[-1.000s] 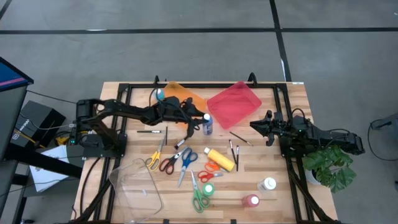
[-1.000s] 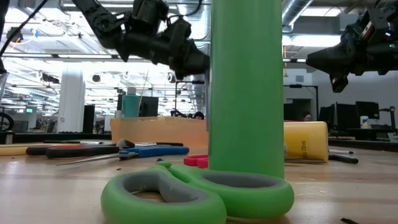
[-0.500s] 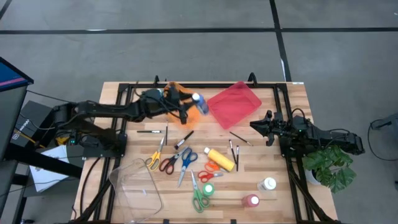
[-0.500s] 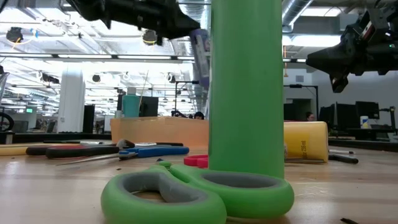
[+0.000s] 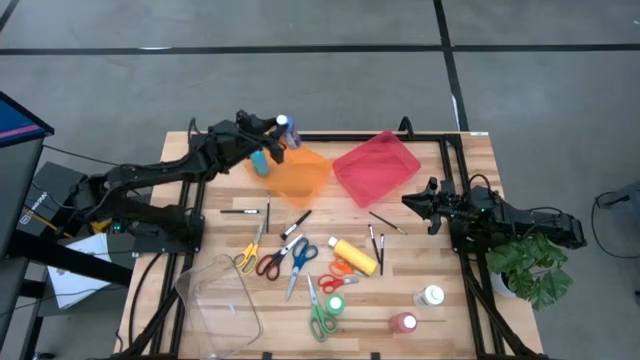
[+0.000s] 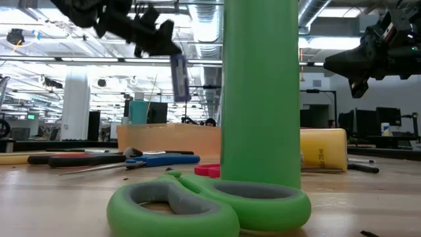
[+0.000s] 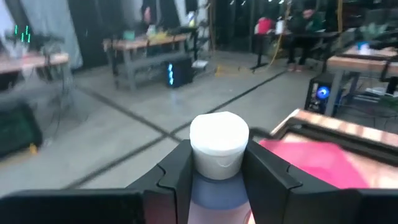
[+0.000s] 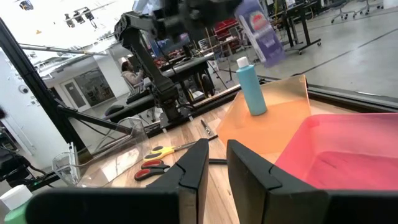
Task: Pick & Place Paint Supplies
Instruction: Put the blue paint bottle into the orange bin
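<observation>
High view, upper left: the left gripper (image 5: 281, 127) clenches a blue paint bottle (image 5: 283, 126) above the orange tray (image 5: 300, 175), while the right gripper (image 5: 408, 201) waits, fingers slightly parted

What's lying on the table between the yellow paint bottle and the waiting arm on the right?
In the high view, three thin dark brushes lie between the yellow bottle and the right pincer.

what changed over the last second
The left gripper, shut on the purple paint bottle, carried it from the table's middle, beside the red tray, to above the orange tray's far corner. The right gripper and the other supplies stayed put.
</observation>
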